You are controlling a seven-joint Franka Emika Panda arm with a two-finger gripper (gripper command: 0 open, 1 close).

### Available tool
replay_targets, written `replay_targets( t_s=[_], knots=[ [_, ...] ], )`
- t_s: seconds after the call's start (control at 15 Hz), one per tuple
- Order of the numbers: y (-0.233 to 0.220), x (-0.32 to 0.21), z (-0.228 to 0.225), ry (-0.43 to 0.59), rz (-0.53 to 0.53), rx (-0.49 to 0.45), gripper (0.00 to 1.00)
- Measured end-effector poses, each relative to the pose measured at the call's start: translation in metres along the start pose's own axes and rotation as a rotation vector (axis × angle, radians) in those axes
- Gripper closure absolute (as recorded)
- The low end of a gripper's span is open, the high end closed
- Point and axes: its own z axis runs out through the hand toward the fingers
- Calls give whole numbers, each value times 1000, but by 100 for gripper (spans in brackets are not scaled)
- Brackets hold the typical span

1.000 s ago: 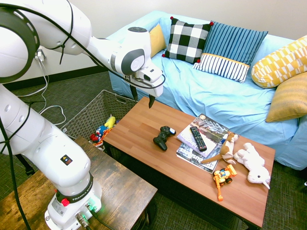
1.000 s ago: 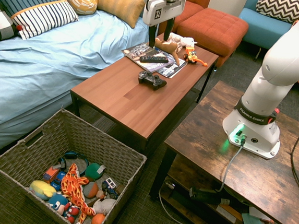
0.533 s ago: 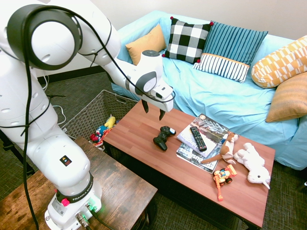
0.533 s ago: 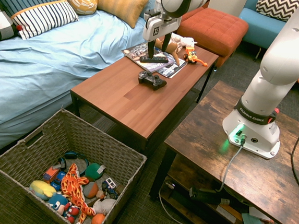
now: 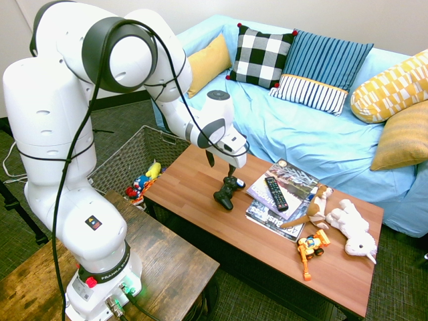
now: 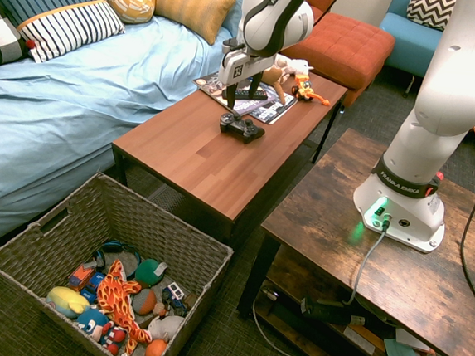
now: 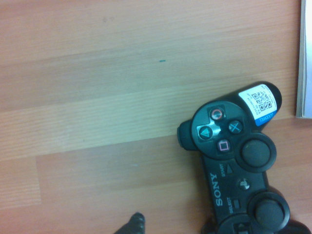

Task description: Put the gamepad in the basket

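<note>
Black and two-handled, the plastic gamepad with thumbsticks (image 5: 229, 192) lies on the brown wooden coffee table (image 5: 194, 214), near the middle of the first exterior frame. Just above it is the two-finger gripper (image 5: 221, 165); its fingers stand apart and nothing is between them. For a good grasp, I think the fingers should come over the narrow middle part of the gamepad, one on each side, and go down straight. A grip on one rounded handle could slip or turn it. In the second exterior frame, the large grey woven basket (image 6: 201, 258) stands at the lower left, on the floor. In it are an orange patterned cloth-like toy (image 6: 115, 301), a yellow soft toy (image 6: 68, 301) at its left and a dark green round thing (image 6: 150, 272).
</note>
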Motion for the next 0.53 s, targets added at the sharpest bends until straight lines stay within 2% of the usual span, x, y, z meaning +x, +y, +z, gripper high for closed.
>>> replay_targets(
  t_s=[0.53],
  knots=[
    [-5,14,42,19,56,-38,0]
  ],
)
